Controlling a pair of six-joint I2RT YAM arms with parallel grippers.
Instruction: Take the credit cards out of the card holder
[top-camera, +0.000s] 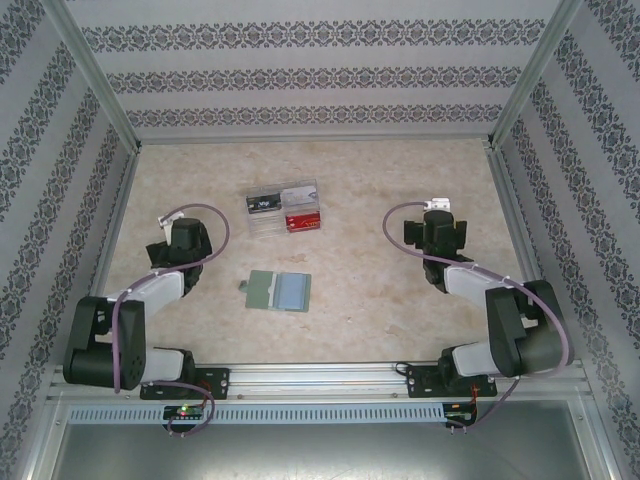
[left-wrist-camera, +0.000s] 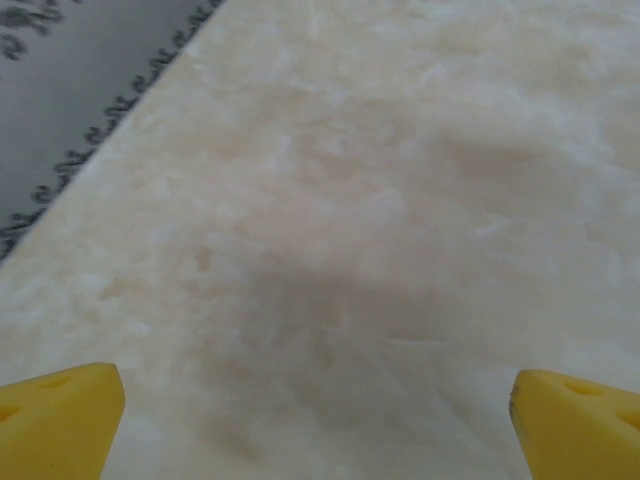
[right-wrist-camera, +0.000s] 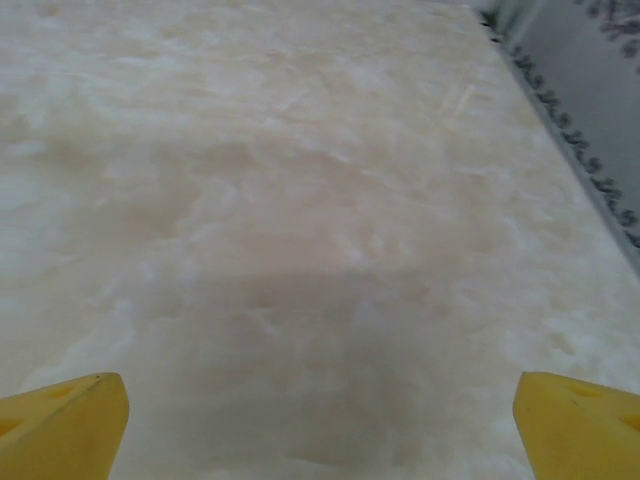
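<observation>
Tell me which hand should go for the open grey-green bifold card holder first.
Left, probably. The left hand sits nearer the soft grey-green bifold card holder lying open; the right hand is farther off. Both are open.

Both arms folded low, left hand (left-wrist-camera: 318, 425) spread wide, right hand (right-wrist-camera: 320, 425) spread wide

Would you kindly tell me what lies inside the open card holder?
The card holder lies open and flat, one half greenish, the other blue-grey. No separate card edge can be made out from above; anything tucked into its pockets is covered.
</observation>
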